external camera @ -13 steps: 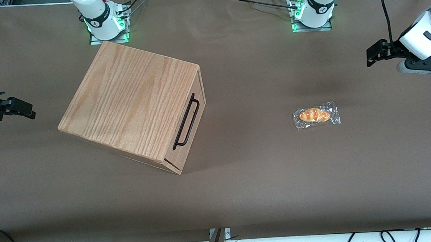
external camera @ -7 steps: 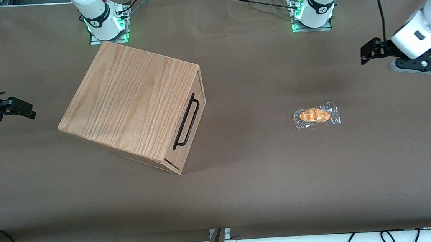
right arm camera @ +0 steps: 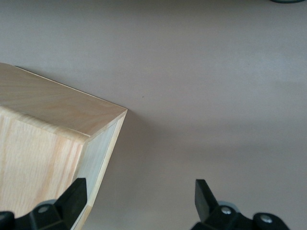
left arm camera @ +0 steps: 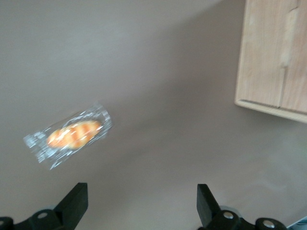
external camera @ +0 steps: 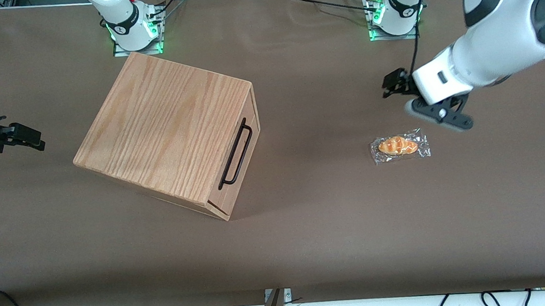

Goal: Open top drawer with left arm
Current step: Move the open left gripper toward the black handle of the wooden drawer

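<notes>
The oak-grain wooden box stands toward the parked arm's end of the table. Its top drawer sits flush and shut, with the thin black bar handle on its front. My left arm reaches in over the table from the working arm's end. Its gripper hovers well away from the handle, pointing down at the table. In the left wrist view the gripper is open with only bare table between its black fingers, and a corner of the box shows.
A croissant in clear wrap lies on the brown table, just nearer the front camera than the gripper. Two arm bases stand at the table's back edge.
The left arm has swung in from the table's end toward the box, carrying the gripper to a spot beside the croissant. Box and drawer have not moved.
</notes>
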You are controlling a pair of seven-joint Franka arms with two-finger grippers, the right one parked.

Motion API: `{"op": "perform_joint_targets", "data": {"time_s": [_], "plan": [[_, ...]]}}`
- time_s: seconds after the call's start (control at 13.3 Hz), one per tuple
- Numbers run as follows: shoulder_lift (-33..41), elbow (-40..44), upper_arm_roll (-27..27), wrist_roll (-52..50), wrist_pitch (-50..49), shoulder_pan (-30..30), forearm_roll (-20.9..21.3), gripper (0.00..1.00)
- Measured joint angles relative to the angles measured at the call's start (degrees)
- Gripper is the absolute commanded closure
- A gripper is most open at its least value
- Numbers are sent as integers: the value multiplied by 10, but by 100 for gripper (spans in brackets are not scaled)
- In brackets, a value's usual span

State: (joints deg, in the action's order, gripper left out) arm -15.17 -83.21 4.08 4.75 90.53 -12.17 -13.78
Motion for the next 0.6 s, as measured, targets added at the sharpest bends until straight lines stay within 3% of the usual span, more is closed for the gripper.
{"op": "perform_joint_targets", "data": {"time_s": [0.22,0.6], "plan": [[-62,34,3,-30,80,-52,-8,0],[-97,44,5,-152,193,-120,-8,0]]}}
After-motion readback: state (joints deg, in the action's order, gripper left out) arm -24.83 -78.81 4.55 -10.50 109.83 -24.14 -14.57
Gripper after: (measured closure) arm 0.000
